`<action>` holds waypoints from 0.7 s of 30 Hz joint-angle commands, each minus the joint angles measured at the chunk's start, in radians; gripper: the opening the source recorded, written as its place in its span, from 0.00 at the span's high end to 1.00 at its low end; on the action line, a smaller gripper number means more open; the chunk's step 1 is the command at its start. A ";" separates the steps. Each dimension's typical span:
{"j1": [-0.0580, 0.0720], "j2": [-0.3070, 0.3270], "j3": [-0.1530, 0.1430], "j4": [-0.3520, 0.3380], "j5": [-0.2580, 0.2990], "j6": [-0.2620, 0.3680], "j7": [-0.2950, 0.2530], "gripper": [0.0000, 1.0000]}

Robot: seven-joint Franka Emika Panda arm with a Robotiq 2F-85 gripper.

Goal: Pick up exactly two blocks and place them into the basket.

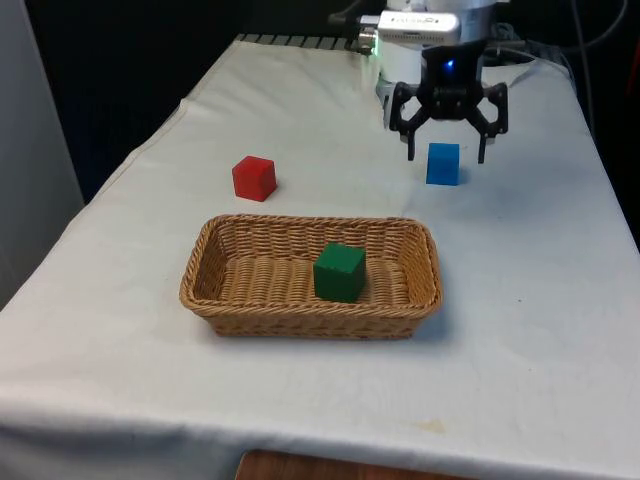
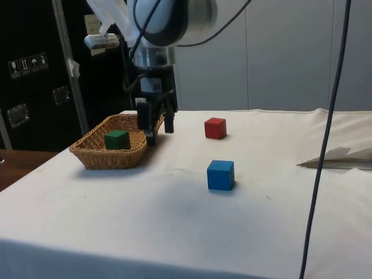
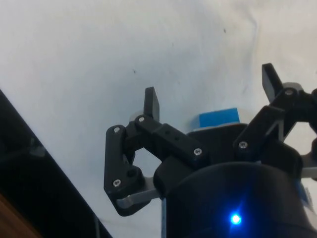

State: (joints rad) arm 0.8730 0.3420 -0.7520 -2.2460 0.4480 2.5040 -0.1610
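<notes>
A woven basket (image 1: pixel 205 262) (image 2: pixel 93 156) sits near the table's middle and holds a green block (image 1: pixel 339 271) (image 2: pixel 117 139). On the cloth beyond it, towards the front view's left, lies a red block (image 1: pixel 254 178) (image 2: pixel 215 128). The blue block (image 1: pixel 443 163) (image 2: pixel 221 175) (image 3: pixel 218 119) rests on the cloth towards the front view's right. My gripper (image 1: pixel 447 156) (image 2: pixel 158 131) (image 3: pixel 210 94) hangs open and empty above the table, clear of the blue block. In the front view its fingers frame that block. In the side view it hovers between the block and the basket.
White cloth lies bare around the blocks and in front of the basket. A cable (image 2: pixel 325 139) hangs down at the side view's right, over a fold in the cloth (image 2: pixel 337 157). The table edges run close on both sides.
</notes>
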 commanded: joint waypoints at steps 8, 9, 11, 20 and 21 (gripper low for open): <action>0.004 -0.058 -0.002 -0.075 -0.053 0.032 -0.014 0.00; 0.004 -0.062 -0.002 -0.082 -0.055 0.035 -0.018 0.00; 0.004 -0.068 -0.002 -0.094 -0.058 0.040 -0.028 0.00; -0.004 -0.076 0.004 -0.128 -0.050 0.055 -0.074 0.00; 0.001 -0.086 0.002 -0.145 -0.054 0.075 -0.078 0.00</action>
State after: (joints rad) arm 0.8690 0.2620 -0.7460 -2.3870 0.3980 2.5700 -0.2430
